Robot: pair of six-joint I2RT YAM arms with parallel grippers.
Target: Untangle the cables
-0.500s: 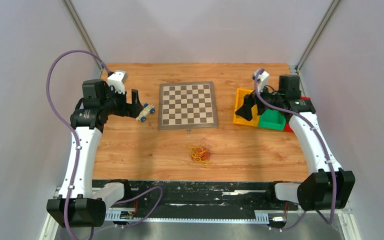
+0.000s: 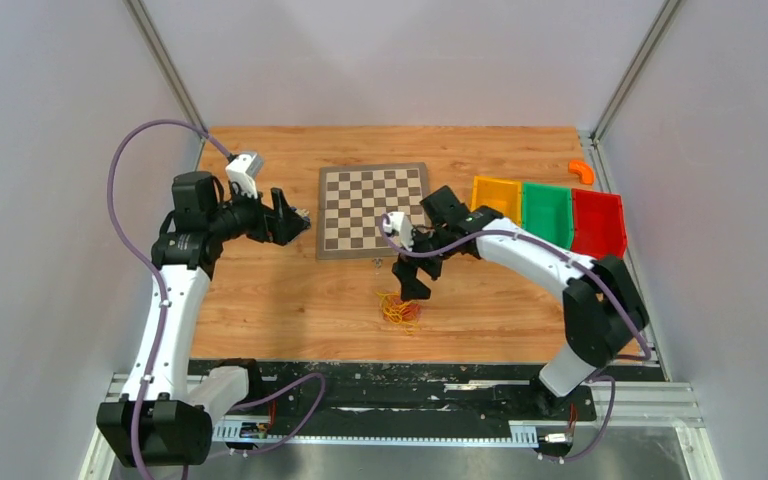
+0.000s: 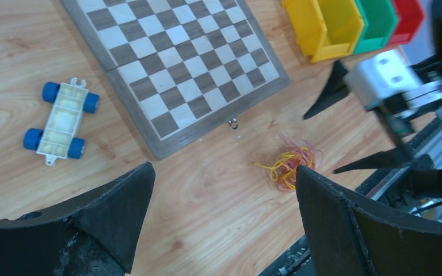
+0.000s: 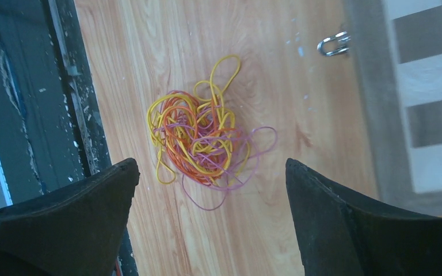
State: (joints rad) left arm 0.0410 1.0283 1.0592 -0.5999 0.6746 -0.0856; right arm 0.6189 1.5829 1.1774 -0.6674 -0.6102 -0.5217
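Observation:
The cables (image 2: 400, 308) are a small tangle of thin yellow, orange and purple strands on the wooden table, near its front edge. They also show in the left wrist view (image 3: 290, 164) and the right wrist view (image 4: 198, 141). My right gripper (image 2: 412, 285) is open and empty, pointing down just above and behind the tangle; in its own view the open gripper (image 4: 211, 167) frames the near edge of the strands without touching them. My left gripper (image 2: 295, 222) is open and empty, off to the left and far from the tangle, as its own view (image 3: 224, 169) shows.
A chessboard (image 2: 375, 210) lies behind the tangle. A white toy car with blue wheels (image 3: 61, 121) sits left of the board, under my left gripper. Yellow (image 2: 495, 198), green (image 2: 547, 212) and red (image 2: 597, 222) bins stand at the right. A small orange piece (image 2: 581, 170) lies behind them.
My right arm has swung left from over the bins to just above the tangle. My left gripper has shifted slightly right, over the toy car.

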